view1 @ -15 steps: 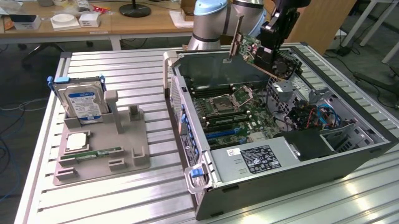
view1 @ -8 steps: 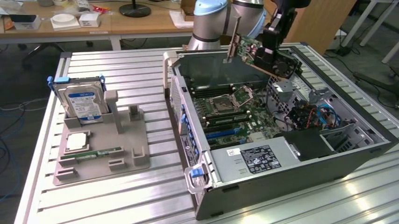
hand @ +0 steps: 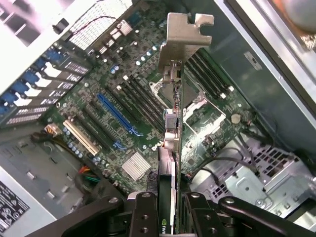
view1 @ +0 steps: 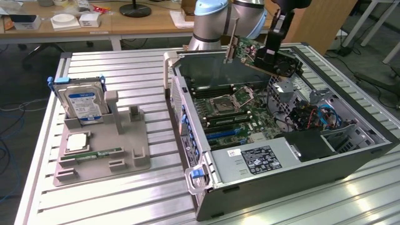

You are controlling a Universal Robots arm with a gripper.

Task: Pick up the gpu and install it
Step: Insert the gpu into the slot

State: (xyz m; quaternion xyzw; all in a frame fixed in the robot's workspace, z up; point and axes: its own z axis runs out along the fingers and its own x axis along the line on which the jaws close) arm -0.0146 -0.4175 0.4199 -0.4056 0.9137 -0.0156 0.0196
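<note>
Gripper (hand: 169, 203): jaws clamped on the gpu (hand: 174, 74), card held edge-on above the motherboard (hand: 106, 84) of the open computer case (view1: 300, 176).

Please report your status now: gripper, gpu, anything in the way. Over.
Gripper shut on gpu. Gpu held over open computer case, above motherboard, not seated in a slot. No obstacle seen under gpu.
</note>
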